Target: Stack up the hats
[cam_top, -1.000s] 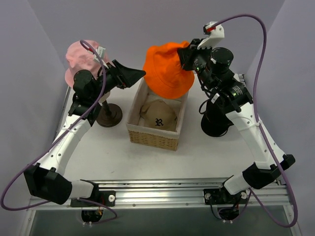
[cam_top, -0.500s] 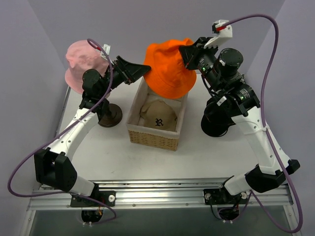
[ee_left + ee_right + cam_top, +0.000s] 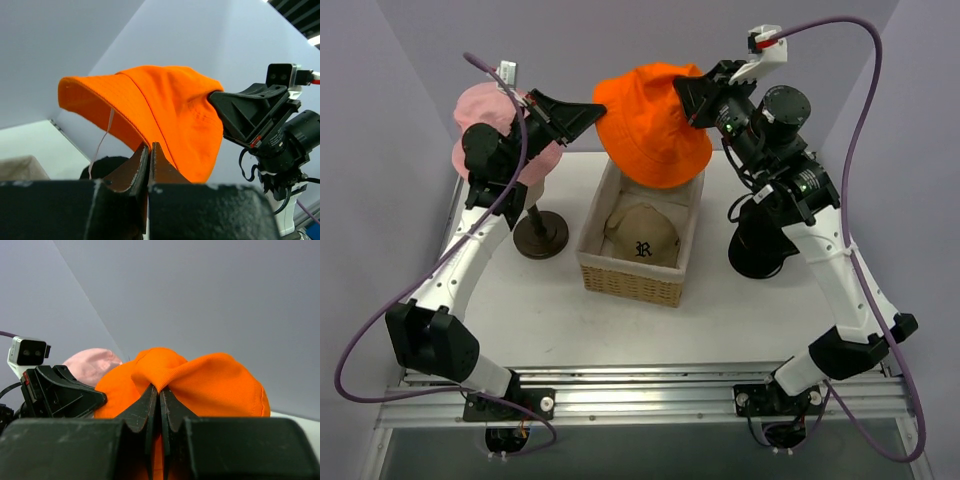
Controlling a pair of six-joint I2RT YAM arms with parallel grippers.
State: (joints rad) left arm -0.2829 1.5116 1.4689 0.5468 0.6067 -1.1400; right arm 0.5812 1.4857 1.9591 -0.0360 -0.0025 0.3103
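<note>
The orange bucket hat (image 3: 650, 125) hangs in the air above the basket, stretched between both grippers. My left gripper (image 3: 598, 108) is shut on its left brim; in the left wrist view the jaws (image 3: 149, 145) pinch the brim edge of the orange hat (image 3: 170, 110). My right gripper (image 3: 684, 92) is shut on a fold of the crown (image 3: 210, 385), its jaws (image 3: 160, 388) tight together. The pink bucket hat (image 3: 480, 110) sits on a stand at the left, just behind my left wrist. A tan cap (image 3: 640, 232) with a dark "R" lies in the basket. A black cap (image 3: 758, 245) is partly hidden under my right arm.
The woven basket (image 3: 630, 282) stands mid-table, right under the orange hat. The stand's dark round base (image 3: 540, 235) is left of the basket. Grey walls close in at the back and both sides.
My left gripper has moved up, then shut on the orange hat's brim. The hat has shifted left and risen a little with the right gripper.
</note>
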